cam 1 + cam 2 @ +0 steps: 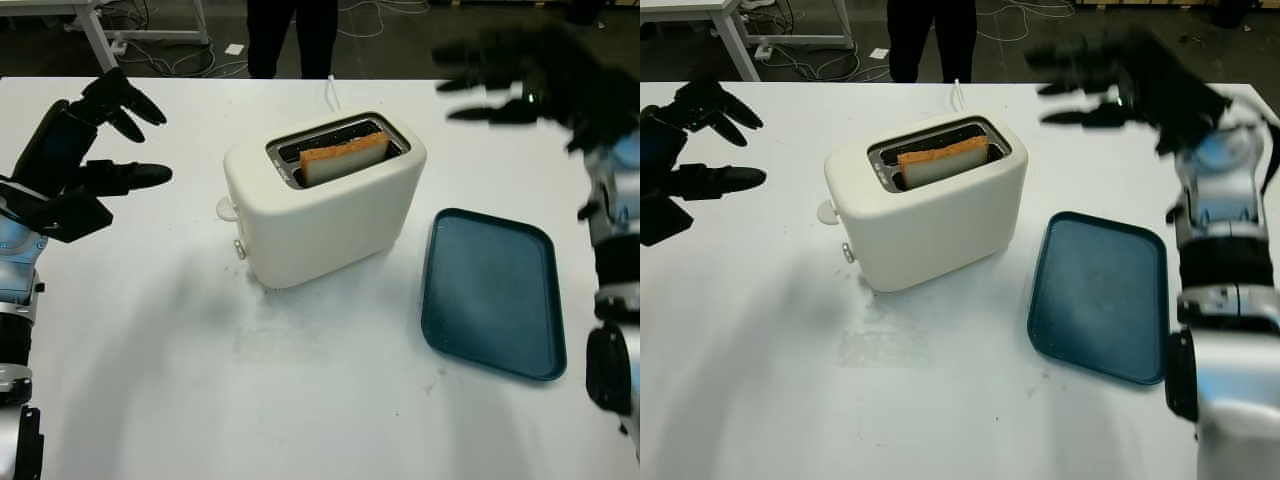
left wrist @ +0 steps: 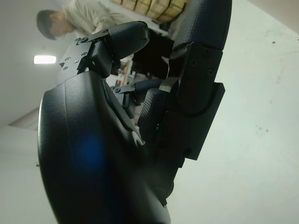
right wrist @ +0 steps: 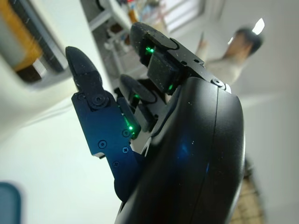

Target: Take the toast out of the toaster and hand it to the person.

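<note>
while toast (image 1: 343, 160) sits slotted, right robot hand (image 1: 505, 75) beyond

White table (image 1: 200, 400) fills near ground. Beyond far edge: dark floor (image 1: 400, 40), loose cables (image 1: 160, 30), white frame legs (image 1: 95, 35) far left. Person's dark legs (image 1: 290, 35) stand at far edge. Ceiling light (image 2: 45, 59) overhead.

One toaster (image 1: 325, 205), one toast (image 1: 343, 158) in its slot, one tray (image 1: 490, 292), one person (image 1: 291, 37), two tables (image 1: 150, 380).
</note>
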Controlling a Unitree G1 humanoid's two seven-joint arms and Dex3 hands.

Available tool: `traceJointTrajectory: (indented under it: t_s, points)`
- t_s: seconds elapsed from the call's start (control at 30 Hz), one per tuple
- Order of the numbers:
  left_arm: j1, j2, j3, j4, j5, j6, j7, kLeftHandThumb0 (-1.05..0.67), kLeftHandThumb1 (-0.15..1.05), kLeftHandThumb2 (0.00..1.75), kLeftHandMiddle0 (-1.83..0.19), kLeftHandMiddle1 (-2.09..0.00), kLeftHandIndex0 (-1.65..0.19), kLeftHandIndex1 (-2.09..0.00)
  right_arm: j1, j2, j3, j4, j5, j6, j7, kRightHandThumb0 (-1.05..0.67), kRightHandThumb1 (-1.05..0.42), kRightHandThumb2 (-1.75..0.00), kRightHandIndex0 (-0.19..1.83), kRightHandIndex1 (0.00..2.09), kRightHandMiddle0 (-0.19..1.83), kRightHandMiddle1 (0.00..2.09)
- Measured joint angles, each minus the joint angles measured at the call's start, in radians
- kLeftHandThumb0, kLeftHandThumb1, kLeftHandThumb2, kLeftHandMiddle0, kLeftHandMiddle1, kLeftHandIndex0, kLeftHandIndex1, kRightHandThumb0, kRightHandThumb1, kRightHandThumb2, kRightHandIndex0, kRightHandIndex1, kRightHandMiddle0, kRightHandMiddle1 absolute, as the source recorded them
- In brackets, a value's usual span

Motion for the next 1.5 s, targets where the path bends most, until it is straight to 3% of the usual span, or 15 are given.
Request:
traceJointTrajectory:
  t_s: [0.13, 0.23, 0.33, 0.57, 0.83, 1.1, 1.17, 1.23, 1.43, 1.5]
  points:
    - [0.000, -0.001, 0.000, 0.000, 0.000, 0.000, 0.000, -0.95, 0.92, 0.14, -0.28, -1.60, -0.18, -1.49, -0.066, 0.003, 0.069, 0.012, -0.094, -0.079, -0.032, -0.60, -0.67, -0.01, 0.89, 0.33, 0.93, 0.04]
    - [0.000, -0.001, 0.000, 0.000, 0.000, 0.000, 0.000, -0.95, 0.92, 0.14, -0.27, -1.60, -0.17, -1.50, -0.085, 0.017, 0.118, 0.012, -0.149, -0.101, -0.047, -0.69, -0.69, -0.01, 0.89, 0.35, 0.94, 0.03]
    - [0.000, -0.001, 0.000, 0.000, 0.000, 0.000, 0.000, -0.94, 0.92, 0.14, -0.27, -1.60, -0.17, -1.50, -0.097, 0.037, 0.160, 0.022, -0.175, -0.141, -0.047, -0.72, -0.69, 0.00, 0.73, 0.58, 0.92, 0.02]
    - [0.000, -0.001, 0.000, 0.004, 0.000, -0.006, 0.000, -0.94, 0.92, 0.16, -0.26, -1.61, -0.17, -1.50, -0.105, 0.061, 0.244, 0.023, -0.279, -0.181, -0.062, -0.61, -0.64, 0.00, 0.71, 0.60, 0.93, 0.02]
    - [0.000, -0.002, 0.000, 0.018, 0.000, -0.021, 0.000, -0.96, 0.92, 0.18, -0.27, -1.60, -0.17, -1.49, -0.105, 0.096, 0.286, 0.018, -0.314, -0.202, -0.060, -0.62, -0.68, -0.01, 0.64, 0.54, 0.90, 0.00]
    - [0.000, -0.002, 0.000, 0.035, 0.000, -0.032, 0.000, -0.94, 0.92, 0.16, -0.26, -1.60, -0.16, -1.48, -0.105, 0.096, 0.303, -0.012, -0.330, -0.148, -0.012, -0.58, -0.68, 0.00, 0.67, 0.68, 0.90, 0.01]
    - [0.000, -0.002, 0.000, 0.036, 0.000, -0.032, 0.000, -0.94, 0.92, 0.16, -0.26, -1.60, -0.16, -1.48, -0.105, 0.096, 0.309, -0.012, -0.332, -0.147, -0.007, -0.56, -0.66, 0.00, 0.66, 0.94, 0.92, 0.01]
    - [0.000, -0.002, 0.000, 0.035, 0.000, -0.032, 0.000, -0.95, 0.92, 0.16, -0.27, -1.60, -0.17, -1.48, -0.105, 0.096, 0.316, -0.012, -0.332, -0.148, -0.006, -0.56, -0.67, 0.00, 0.64, 1.03, 0.92, 0.01]
    - [0.000, -0.002, 0.000, 0.034, 0.000, -0.032, 0.001, -0.95, 0.92, 0.17, -0.27, -1.61, -0.16, -1.49, -0.104, 0.096, 0.332, 0.004, -0.343, -0.149, 0.003, -0.59, -0.68, 0.00, 0.60, 1.11, 0.93, 0.01]
    - [0.000, -0.002, 0.000, 0.032, 0.000, -0.029, 0.001, -0.95, 0.92, 0.17, -0.27, -1.61, -0.16, -1.49, -0.104, 0.096, 0.340, 0.004, -0.350, -0.149, 0.003, -0.58, -0.68, 0.00, 0.59, 0.99, 0.93, 0.01]
